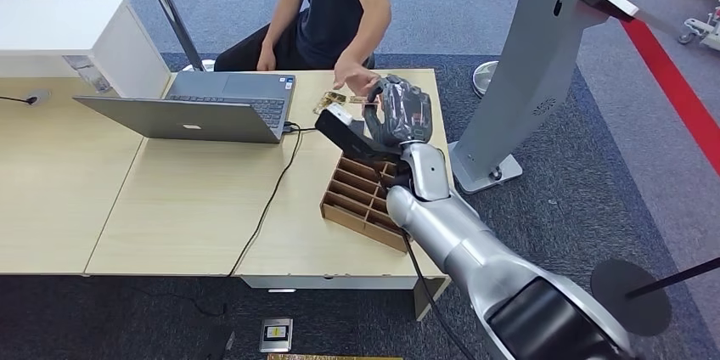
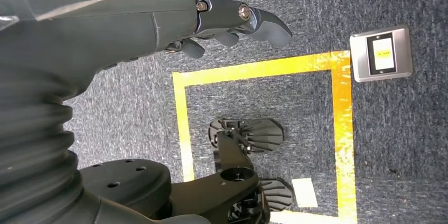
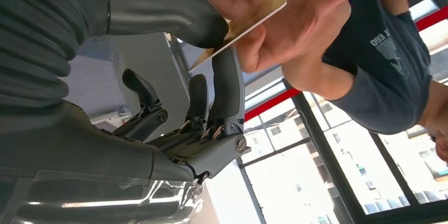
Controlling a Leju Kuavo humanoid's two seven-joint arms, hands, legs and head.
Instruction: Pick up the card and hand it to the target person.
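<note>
My right hand [image 3: 211, 71] pinches the card [image 3: 248, 18]; the person's hand [image 3: 280, 28], at twelve o'clock, grips it; my fingers should release slowly.

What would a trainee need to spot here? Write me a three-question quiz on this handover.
1. True or false: the right hand pinches the card.
2. Who else touches the card? A) nobody B) the person's hand C) the left hand
3. Fill in: the divided tray sits to the ___ of the laptop in the head view.

Key: 1 true; 2 B; 3 right.
</note>
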